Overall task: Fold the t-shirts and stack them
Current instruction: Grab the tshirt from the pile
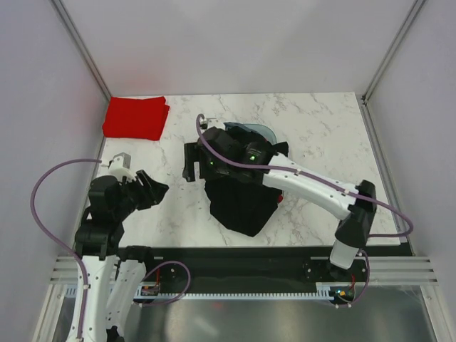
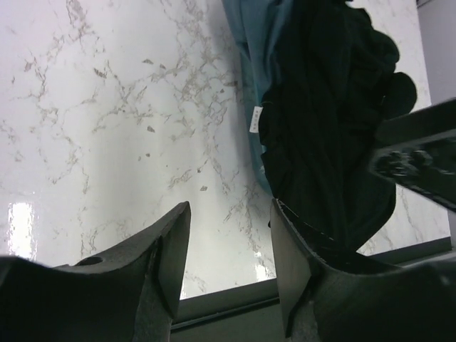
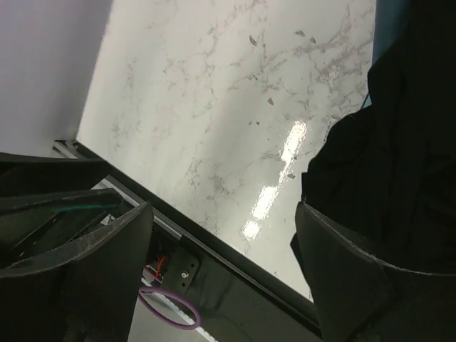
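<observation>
**Finding 1, completed work.** 1 red t-shirt [image 1: 135, 117] lies folded into a flat rectangle at the far left corner of the table [image 1: 313, 135]. It is the only folded item visible, so the stack stands at 1 garment.

**Finding 2, work in hand.** 1 black t-shirt [image 1: 242, 203] lies unfolded in a crumpled heap at the middle of the table. Its near end trails toward the near edge. Its far end is bunched in a blue see-through plastic tub [image 1: 260, 130], which is mostly hidden under the right arm. Whether the tub holds further shirts cannot be told.

**Finding 3, grippers.**
- The right gripper [image 3: 222, 214] reaches across the heap to its left side. Its jaws are spread wide with bare marble between them. The black cloth lies just beside 1 finger but is not pinched.
- The left gripper [image 2: 229, 206] sits near the left of the table, apart from the cloth. Its jaws are parted moderately and hold nothing.

**Assessment.** The task appears to be at an early stage. The black shirt has yet to be spread flat, folded and carried to the red one. My judgement is that the current step is taking hold of the black shirt's left edge so it can be drawn out flat.
</observation>
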Robot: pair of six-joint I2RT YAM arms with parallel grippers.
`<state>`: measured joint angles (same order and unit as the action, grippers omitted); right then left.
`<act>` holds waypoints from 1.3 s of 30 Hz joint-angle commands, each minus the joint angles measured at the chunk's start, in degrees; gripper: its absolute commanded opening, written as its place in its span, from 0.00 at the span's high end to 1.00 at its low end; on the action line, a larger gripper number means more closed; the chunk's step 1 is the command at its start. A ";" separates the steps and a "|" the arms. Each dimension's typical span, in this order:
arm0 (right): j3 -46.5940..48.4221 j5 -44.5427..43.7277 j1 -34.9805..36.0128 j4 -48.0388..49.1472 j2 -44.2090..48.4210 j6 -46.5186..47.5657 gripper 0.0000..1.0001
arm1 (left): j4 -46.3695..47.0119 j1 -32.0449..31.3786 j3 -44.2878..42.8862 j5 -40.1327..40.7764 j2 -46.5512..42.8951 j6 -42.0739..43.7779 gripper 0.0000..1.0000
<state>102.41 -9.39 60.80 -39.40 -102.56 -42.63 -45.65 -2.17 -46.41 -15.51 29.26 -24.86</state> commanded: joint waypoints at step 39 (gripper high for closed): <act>-30.66 4.73 4.16 9.70 18.10 -0.18 1.00 | 1.18 0.15 0.09 9.27 -3.59 -3.97 0.36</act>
<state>61.63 -4.64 64.99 -32.16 -84.88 -44.66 -45.15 -2.17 -46.41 -7.60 25.23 -27.33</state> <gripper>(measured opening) 0.047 0.645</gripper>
